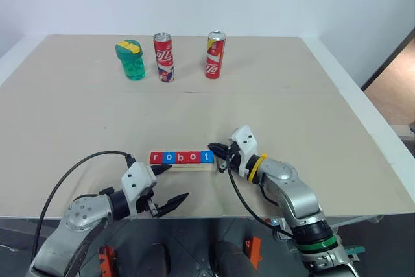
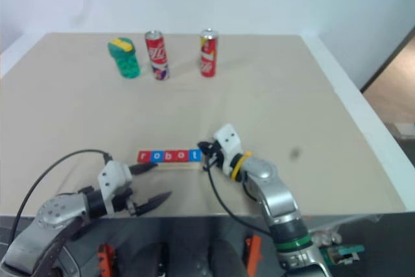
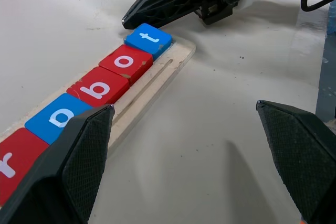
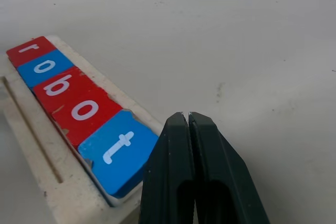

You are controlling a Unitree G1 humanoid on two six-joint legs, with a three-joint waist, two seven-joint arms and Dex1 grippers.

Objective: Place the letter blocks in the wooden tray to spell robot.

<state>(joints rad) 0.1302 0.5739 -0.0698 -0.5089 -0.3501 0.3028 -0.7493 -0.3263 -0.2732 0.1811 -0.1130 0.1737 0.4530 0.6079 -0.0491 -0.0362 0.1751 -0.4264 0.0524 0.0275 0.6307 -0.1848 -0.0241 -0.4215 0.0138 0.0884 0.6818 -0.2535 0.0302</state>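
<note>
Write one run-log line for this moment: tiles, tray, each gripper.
letter blocks: five in a row, reading robot | wooden tray: holds all five | right gripper: shut, empty, beside the t | left gripper: open, empty, near tray

Letter blocks (image 1: 181,157) in row on wooden tray (image 1: 194,167), spelling robot.

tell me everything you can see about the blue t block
The blue t block is a small flat square tile with a white lowercase t, glossy like painted wood. It lies face up at the end of the wooden tray, against the red o block. The shut right gripper sits close beside its outer edge; contact is unclear.
</note>
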